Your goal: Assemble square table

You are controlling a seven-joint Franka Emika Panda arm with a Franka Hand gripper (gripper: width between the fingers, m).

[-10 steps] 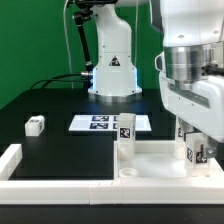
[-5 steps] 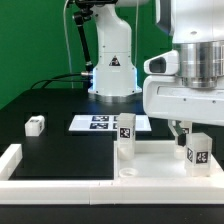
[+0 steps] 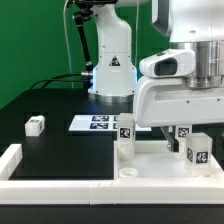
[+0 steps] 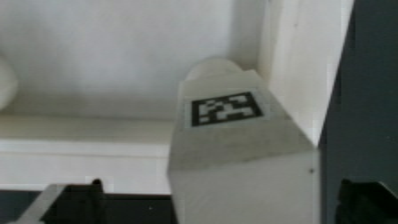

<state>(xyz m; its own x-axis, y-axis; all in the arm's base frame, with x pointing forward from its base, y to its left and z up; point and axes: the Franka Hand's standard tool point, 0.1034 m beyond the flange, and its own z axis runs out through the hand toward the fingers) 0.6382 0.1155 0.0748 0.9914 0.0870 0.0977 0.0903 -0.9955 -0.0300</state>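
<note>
The white square table slab (image 3: 155, 160) lies at the front, against the border wall. Three white tagged legs stand on it: one at the exterior view's left (image 3: 126, 137), one at the right (image 3: 198, 151), and one behind it under my hand (image 3: 183, 134). A fourth leg (image 3: 35, 125) lies loose on the black table. My gripper (image 3: 179, 132) hangs over the slab's right part. In the wrist view the gripper (image 4: 224, 206) is open, and a tagged leg (image 4: 240, 130) stands between its dark fingers (image 4: 71, 205) with a gap on each side.
The marker board (image 3: 100, 123) lies flat behind the slab. A low white border wall (image 3: 15, 160) runs along the front and the exterior view's left. The robot base (image 3: 112, 70) stands at the back. A round socket (image 3: 128, 173) shows at the slab's front.
My hand has turned in place and now covers more of the slab's right part. The legs and slab have not moved.
</note>
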